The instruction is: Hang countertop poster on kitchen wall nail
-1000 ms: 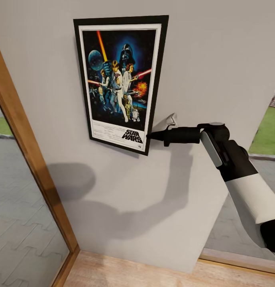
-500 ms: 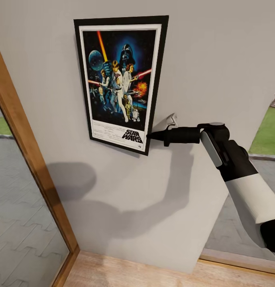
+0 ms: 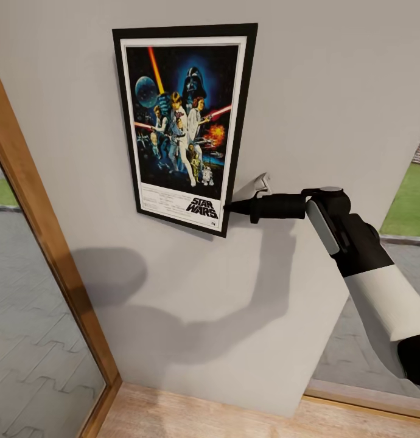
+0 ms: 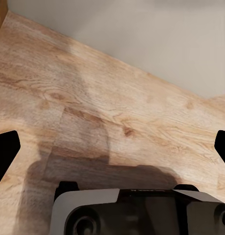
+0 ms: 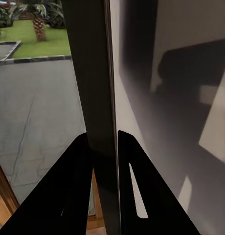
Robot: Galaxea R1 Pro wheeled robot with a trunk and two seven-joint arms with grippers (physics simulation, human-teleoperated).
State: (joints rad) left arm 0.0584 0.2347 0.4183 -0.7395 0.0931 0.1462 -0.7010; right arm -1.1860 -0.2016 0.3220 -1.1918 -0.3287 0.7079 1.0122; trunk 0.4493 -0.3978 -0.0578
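1. The poster (image 3: 184, 125) is held just in front of the grey wall (image 3: 307, 91), upright, slightly tilted.
2. The right gripper (image 3: 227, 208) pinches the poster's lower right frame edge; in the right wrist view both fingers (image 5: 73, 191) close on the dark frame (image 5: 95, 98).
3. The left gripper (image 4: 112, 147) hangs over the wooden floor (image 4: 117, 112), jaws wide apart, holding nothing.
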